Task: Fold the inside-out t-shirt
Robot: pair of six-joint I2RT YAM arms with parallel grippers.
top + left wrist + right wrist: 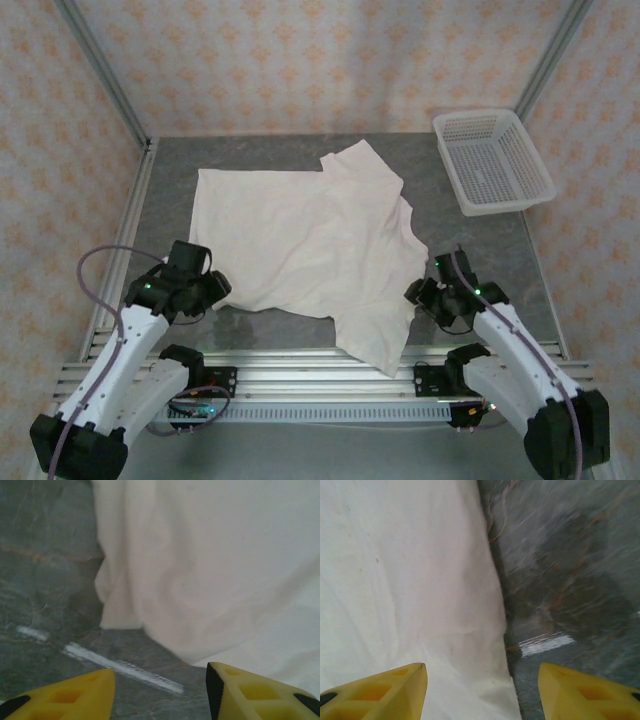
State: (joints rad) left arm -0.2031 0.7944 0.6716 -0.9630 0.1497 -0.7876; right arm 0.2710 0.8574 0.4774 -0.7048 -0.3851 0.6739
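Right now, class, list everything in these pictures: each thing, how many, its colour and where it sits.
t-shirt: one, cream, spread wrinkled mid-table
basket: one, white mesh, empty, far right corner
table: one, grey marbled, under everything
walls: three, peach patterned, around the table
left gripper: one, yellow-tipped, open, by the shirt's near left edge
right gripper: one, yellow-tipped, open, by the shirt's near right edge
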